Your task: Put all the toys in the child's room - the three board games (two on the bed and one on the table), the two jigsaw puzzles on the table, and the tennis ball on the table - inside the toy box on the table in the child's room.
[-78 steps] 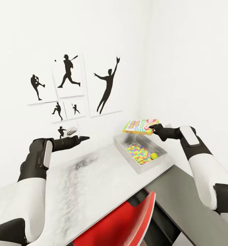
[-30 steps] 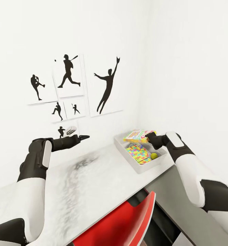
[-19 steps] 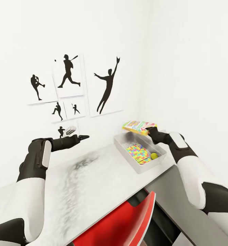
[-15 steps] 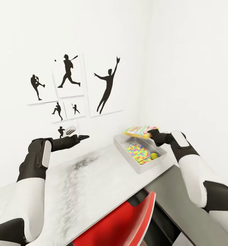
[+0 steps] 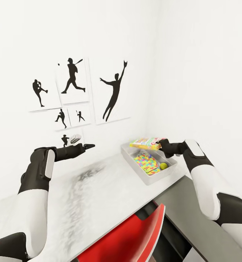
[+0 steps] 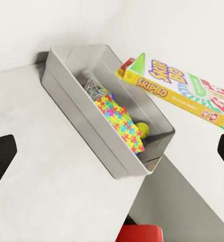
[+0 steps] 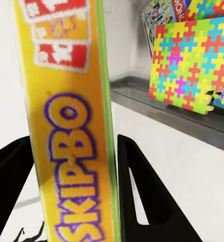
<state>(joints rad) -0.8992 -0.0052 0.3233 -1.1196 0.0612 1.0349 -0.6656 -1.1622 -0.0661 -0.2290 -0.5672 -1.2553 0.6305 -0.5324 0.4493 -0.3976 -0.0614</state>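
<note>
Basically right hand (image 5: pixel 161 145) pinches board game (image 5: pixel 147 143) by one end, long axis flat over toy box (image 5: pixel 148 177) far rim; left hand (image 5: pixel 87 146) spread, well apart.

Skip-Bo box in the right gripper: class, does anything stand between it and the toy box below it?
Nothing visible does. The Skip-Bo box, clamped in the right gripper, hangs over the far end of the toy box. The open tray already holds a jigsaw puzzle, a tennis ball and another board game, with bare floor at the far end.

Box (image 7: pixel 74 121) ends beyond frame edges
</note>
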